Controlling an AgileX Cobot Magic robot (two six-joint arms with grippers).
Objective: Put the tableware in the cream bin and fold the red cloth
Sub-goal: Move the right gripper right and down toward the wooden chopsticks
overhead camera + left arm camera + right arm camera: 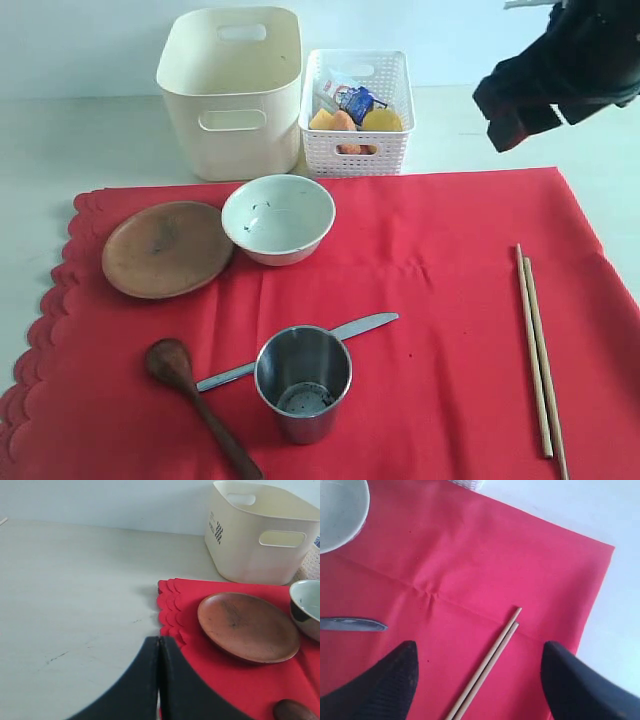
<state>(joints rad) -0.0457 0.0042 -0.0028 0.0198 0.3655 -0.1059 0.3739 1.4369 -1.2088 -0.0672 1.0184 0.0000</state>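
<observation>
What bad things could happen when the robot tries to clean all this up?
The chopsticks are thin and lie flat on the red cloth, so the open right gripper might catch only one, or pinch the cloth. The knife lies close beside the steel cup; pulling it could tip the cup.

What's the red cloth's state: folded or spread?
Spread: the red cloth lies flat, scalloped edge showing, with the steel cup and chopsticks on it.
</observation>
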